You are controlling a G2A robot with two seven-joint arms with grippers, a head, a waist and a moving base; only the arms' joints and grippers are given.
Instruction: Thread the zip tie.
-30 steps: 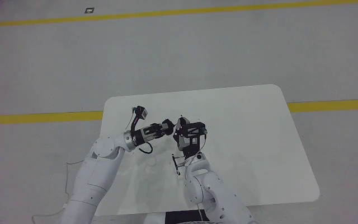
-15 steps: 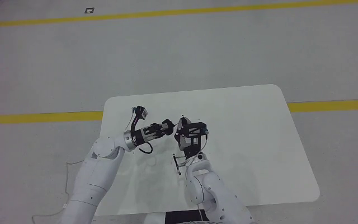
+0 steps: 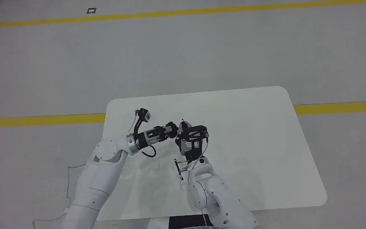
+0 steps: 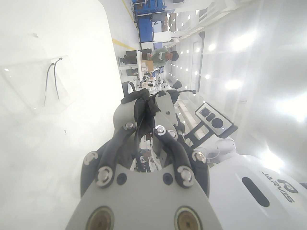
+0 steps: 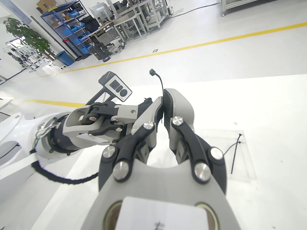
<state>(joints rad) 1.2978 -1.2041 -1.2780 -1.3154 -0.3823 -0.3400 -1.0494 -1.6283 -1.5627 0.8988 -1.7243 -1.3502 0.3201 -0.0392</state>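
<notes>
A thin black plastic zip tie (image 5: 152, 72) is held above the white tabletop (image 3: 257, 131), pinched by its strap in the right hand (image 5: 164, 95). That hand's fingers are closed almost together on the strap. The tie's small square head stands free above the fingertips, and no tail is seen through it.

The left hand (image 4: 143, 106) is set close against the right one, its black-padded fingers drawn together. A thin dark strand is seen between the pads, but whether it is the tie's tail cannot be told.

Spare black ties (image 5: 236, 154) lie in a shallow clear plastic tray (image 5: 247, 166) on the tabletop, near the right arm.

The threading step itself is judged to be in hand and not yet done. For the next move, the tail must be bent round towards the head and its tip lined up squarely with the narrow slot. The head must be kept steady meanwhile, since little misalignment is allowed.
</notes>
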